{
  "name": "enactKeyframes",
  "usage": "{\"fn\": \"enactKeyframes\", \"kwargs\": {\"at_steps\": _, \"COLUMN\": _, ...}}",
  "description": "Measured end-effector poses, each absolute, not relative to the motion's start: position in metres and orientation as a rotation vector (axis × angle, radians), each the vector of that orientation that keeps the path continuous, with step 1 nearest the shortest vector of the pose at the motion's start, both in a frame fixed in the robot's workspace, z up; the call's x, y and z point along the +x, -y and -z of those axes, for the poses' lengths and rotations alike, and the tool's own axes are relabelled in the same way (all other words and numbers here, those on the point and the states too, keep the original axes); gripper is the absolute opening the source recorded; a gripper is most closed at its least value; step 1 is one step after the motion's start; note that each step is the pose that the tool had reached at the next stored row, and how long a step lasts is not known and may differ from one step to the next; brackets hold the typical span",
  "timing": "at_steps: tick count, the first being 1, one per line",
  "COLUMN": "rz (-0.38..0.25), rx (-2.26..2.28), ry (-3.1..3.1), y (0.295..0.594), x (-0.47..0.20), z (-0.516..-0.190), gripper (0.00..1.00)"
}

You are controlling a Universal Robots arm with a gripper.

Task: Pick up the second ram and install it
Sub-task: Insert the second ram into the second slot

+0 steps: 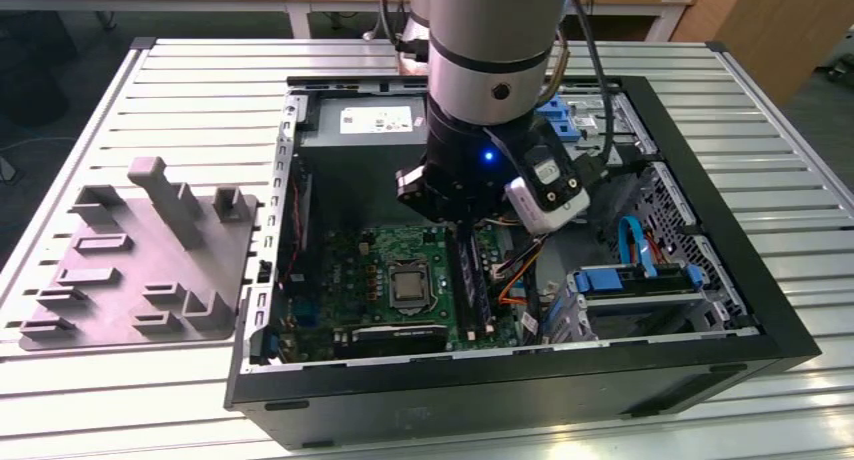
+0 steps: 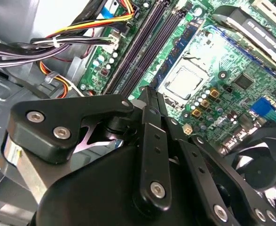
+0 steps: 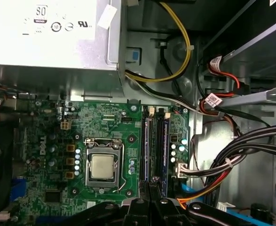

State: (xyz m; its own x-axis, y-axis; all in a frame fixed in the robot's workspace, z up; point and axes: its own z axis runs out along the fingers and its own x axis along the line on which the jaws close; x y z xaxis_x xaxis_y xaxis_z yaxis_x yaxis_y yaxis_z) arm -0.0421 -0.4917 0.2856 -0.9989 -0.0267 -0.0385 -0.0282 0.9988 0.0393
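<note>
Slatted metal bench carries an open computer case. At 9 o'clock of the case in the exterior view sits a grey fixture plate with upright blocks. Inside the case lies a green motherboard with a square silver processor socket near its middle. At 3 o'clock of the socket the second ram stands on edge, a long dark stick. In the first wrist view the second ram has a bluish cast and sits just beside a black slot rail. The arm stands over the case, and its end effector hangs right above the 12 o'clock end of the stick, toward the power supply. The end effector is shut, but whether it grips the stick cannot be told. Bundled cables lie near the rail in the first wrist view.
</note>
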Motion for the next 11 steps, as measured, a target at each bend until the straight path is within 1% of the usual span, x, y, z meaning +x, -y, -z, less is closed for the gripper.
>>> {"fn": "enactKeyframes", "kwargs": {"at_steps": 11, "rz": -0.061, "rx": -0.021, "ry": -3.103, "y": 0.492, "x": -0.042, "z": -0.271, "gripper": 0.11}}
